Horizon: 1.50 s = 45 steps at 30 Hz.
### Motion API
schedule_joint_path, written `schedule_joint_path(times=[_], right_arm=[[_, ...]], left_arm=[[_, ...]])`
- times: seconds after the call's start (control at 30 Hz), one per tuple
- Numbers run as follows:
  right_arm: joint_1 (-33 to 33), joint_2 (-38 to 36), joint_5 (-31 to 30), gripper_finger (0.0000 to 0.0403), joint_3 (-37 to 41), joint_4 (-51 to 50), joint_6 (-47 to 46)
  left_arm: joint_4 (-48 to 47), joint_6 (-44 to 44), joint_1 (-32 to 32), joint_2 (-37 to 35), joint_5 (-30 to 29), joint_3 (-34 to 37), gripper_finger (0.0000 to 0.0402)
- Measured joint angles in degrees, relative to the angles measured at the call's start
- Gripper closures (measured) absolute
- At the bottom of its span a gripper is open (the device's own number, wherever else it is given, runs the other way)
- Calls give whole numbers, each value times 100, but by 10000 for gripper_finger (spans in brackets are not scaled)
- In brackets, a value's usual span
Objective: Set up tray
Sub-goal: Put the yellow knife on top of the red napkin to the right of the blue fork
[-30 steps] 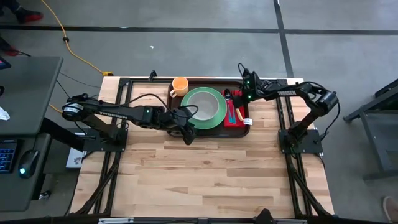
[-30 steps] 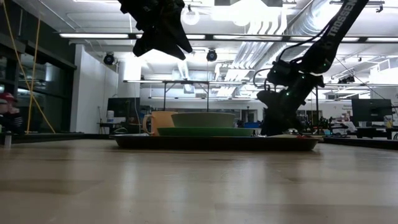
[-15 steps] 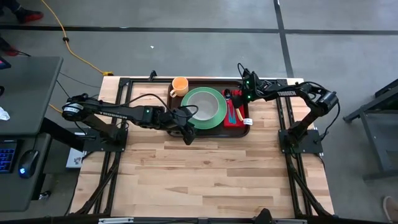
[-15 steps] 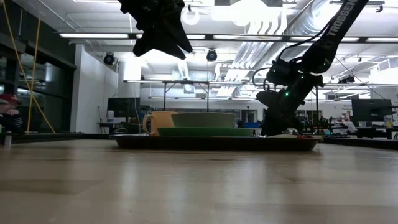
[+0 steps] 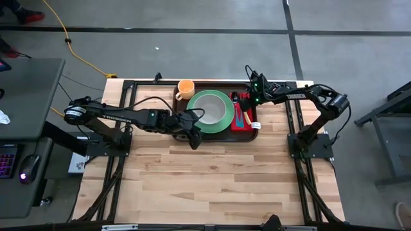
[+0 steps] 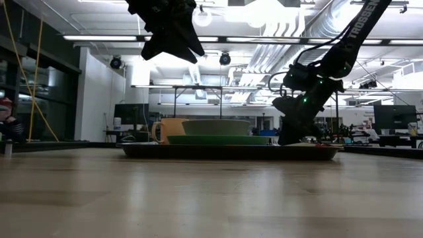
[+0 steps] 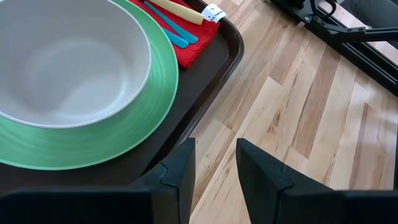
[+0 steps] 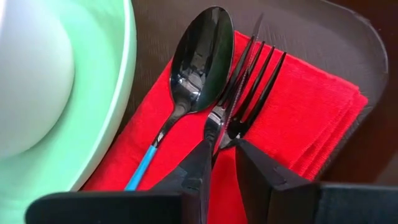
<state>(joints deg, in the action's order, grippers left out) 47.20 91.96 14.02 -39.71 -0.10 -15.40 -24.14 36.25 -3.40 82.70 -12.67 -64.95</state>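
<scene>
The dark brown tray [image 5: 221, 135] lies at the table's far middle. It carries a green plate [image 5: 225, 120] with a pale bowl [image 5: 209, 108], an orange mug [image 5: 185, 88] and a red napkin [image 5: 250, 123]. A black spoon [image 8: 202, 56] with a blue handle and a black fork [image 8: 255, 68] lie on the napkin [image 8: 305, 112]. My right gripper [image 8: 224, 162] is low over the napkin's far end, closing on the fork. My left gripper [image 7: 216, 168] hangs well above the tray's near rim [image 7: 211, 68], narrowly open and holding nothing. My right gripper is closing on the fork at its neck [image 8: 219, 127], just behind the tines, between its two fingers. The fingers come slanting down from the table's right and far side. The tines rest on the red napkin; the handle is hidden under the fingers.
More cutlery with blue and yellow handles [image 5: 243, 119] lies on the napkin's near part. The bowl [image 8: 31, 68] and plate rim stand close beside the spoon. Bare wooden table [image 5: 218, 179] stretches from the tray toward the near edge. The room shows beyond the tray [image 6: 225, 151].
</scene>
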Motion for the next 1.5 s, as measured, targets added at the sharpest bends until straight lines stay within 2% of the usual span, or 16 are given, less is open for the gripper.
schedule_joint_path(times=[0.37,0.67,1.5], right_arm=[[0,0,-63,354,-2,-2,1],[-2,2,-57,400,-7,0,83],[-14,4,-208,402,-202,-153,-143]], left_arm=[[-1,-11,0,0,-2,0,257],[0,-16,0,0,-4,0,257],[4,2,0,0,-7,0,257]])
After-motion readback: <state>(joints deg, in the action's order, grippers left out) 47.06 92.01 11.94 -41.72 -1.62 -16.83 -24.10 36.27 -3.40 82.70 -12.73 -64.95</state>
